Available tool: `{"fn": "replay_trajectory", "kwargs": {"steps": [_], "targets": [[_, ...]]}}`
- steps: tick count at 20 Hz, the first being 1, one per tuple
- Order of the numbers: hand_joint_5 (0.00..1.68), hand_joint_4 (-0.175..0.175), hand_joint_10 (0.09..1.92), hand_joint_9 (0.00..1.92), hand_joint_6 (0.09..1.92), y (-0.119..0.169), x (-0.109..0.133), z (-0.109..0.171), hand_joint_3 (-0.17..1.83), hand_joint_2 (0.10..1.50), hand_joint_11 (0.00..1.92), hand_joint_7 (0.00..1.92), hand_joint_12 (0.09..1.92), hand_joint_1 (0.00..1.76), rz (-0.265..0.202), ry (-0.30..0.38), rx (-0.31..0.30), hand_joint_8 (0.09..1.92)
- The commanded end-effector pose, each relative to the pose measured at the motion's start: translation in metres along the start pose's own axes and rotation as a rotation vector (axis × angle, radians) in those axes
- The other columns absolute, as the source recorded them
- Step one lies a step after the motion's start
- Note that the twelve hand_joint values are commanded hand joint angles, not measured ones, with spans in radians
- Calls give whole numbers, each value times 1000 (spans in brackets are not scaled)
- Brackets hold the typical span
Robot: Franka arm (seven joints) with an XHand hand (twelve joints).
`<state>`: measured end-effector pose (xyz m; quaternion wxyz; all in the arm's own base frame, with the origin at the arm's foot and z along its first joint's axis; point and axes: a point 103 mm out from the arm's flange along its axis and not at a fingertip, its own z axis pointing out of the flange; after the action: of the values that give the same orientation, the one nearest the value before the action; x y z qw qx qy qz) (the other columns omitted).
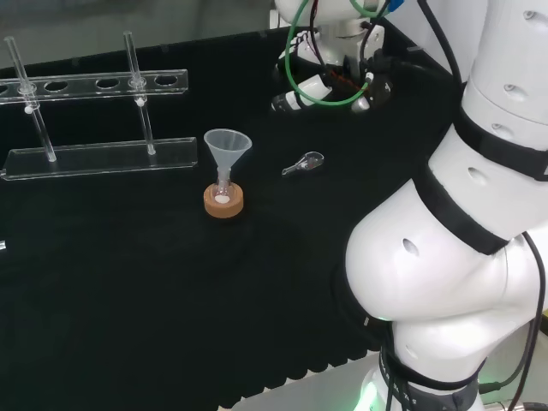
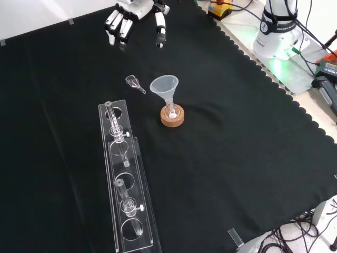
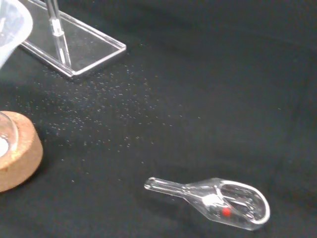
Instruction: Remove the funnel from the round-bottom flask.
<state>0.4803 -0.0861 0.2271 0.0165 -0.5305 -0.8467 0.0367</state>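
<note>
- One funnel point(image 1: 227, 147) stands upright with its stem down in the neck of one round-bottom flask point(image 1: 223, 193); the flask is clear and hard to make out, with something white at its bottom.
- One cork ring point(image 1: 224, 203) carries the flask, near the middle of the black cloth point(image 1: 128, 282) in the head view.
- One hand point(image 2: 136, 21) hangs at the top of the front view, well apart from the funnel, holding nothing; its fingers point(image 2: 160, 30) point down at the cloth, straight and slightly spread.
- One small clear glass scoop point(image 3: 218, 198) lies on its side on the cloth between the hand and the cork ring, touching neither; a red speck shows in its bowl in the wrist view.
- One clear plastic rack point(image 2: 126, 184) lies left of the flask in the head view, with a row of round holes along its upper rail.
- Two thin clear rods point(image 1: 137, 90) stand upright as the rack's posts, each with a small white peg at the side.
- In the front view the funnel's wide mouth sits above the cork ring, tilted a little toward the scoop.
</note>
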Motion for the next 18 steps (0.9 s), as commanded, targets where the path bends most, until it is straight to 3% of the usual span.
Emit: {"fn": "replay_trajectory", "kwargs": {"steps": [1, 4, 9, 18], "targets": [[339, -139, 874, 222, 132, 19, 21, 5, 237, 697, 130, 160, 1514, 247, -27, 42, 56, 789], [256, -127, 908, 147, 87, 27, 28, 11, 209, 691, 128, 42, 1531, 242, -38, 82, 79, 741], [110, -116, 953, 27, 87, 42, 34, 31, 166, 687, 124, 0, 1553, 234, -12, 169, 96, 383], [70, -117, 942, 0, 87, 50, 48, 51, 127, 671, 111, 0, 1570, 219, 1, 232, 129, 247]]}}
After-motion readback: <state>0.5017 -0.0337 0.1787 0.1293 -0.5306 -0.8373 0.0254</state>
